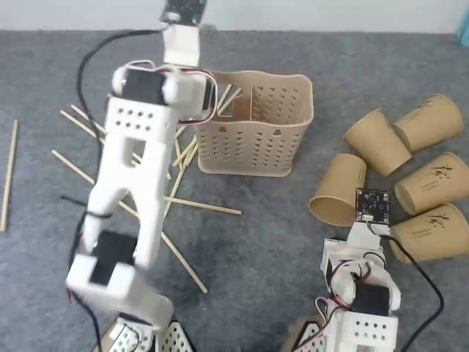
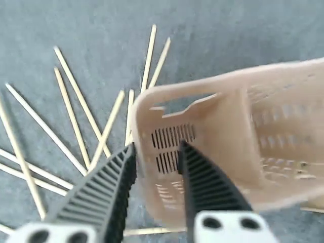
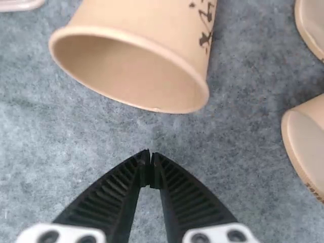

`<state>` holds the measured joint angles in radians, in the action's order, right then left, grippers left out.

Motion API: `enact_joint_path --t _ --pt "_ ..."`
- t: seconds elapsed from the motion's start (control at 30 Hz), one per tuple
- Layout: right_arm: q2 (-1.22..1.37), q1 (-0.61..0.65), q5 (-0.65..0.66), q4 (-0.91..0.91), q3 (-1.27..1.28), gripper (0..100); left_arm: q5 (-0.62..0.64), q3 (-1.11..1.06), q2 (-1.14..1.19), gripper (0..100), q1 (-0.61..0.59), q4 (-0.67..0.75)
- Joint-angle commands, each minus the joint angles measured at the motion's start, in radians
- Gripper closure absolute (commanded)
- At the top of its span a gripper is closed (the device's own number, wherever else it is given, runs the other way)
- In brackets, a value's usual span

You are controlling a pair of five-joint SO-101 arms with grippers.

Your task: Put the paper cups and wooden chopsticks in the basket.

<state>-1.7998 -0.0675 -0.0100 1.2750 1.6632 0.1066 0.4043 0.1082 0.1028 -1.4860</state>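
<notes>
Found the beige perforated plastic basket (image 1: 256, 121) upright at upper centre of the overhead frame, with thin wooden chopsticks (image 1: 201, 206) strewn over the grey carpet (image 1: 264, 257) to its left and five brown paper cups (image 1: 377, 139) lying on their sides at right. Saw the left gripper (image 2: 156, 152) above the basket's left end wall, jaws slightly parted, holding nothing. Saw the right gripper (image 3: 150, 154) pinched fully together, empty, just short of the nearest cup (image 3: 136, 61).

desk (image 1: 278, 242) is carrying all | basket (image 1: 249, 143) is standing upright | chopsticks (image 1: 205, 207) are lying scattered beside it | five paper cups (image 1: 377, 141) are lying sideways, clustered apart
</notes>
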Motion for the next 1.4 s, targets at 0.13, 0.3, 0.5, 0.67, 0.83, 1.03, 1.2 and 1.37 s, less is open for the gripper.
enact_joint_path --t 0.13,0.3,0.5,0.67,0.83,1.03,1.2,1.37 --pt "-0.015 -0.016 0.011 -0.047 0.011 99.0 -0.011 0.041 -0.393 83 0.011 -0.146" --pt "-0.015 -0.018 0.011 -0.047 0.012 99.0 -0.026 0.027 -0.612 83 -0.040 -0.267" --pt "-0.015 -0.018 0.011 -0.047 0.005 99.0 -0.094 -0.271 -0.812 83 -0.311 -0.190" --pt "-0.013 -0.021 0.037 -0.021 -0.025 98.7 -0.130 -0.762 -0.918 83 -0.540 0.097" --pt "-0.015 -0.101 0.367 -0.022 -0.023 98.7 -0.129 -1.191 -1.008 83 -0.841 0.442" --pt "-0.015 -0.068 0.618 0.015 -0.014 98.7 -0.129 -1.480 -1.088 83 -0.930 0.565" --pt "-0.015 -0.058 0.615 0.013 -0.015 98.5 -0.129 -1.662 -1.099 83 -0.822 0.720" --pt "-0.015 -0.056 0.586 -0.018 -0.035 90.7 -0.133 -1.692 -1.096 83 -0.806 0.767"
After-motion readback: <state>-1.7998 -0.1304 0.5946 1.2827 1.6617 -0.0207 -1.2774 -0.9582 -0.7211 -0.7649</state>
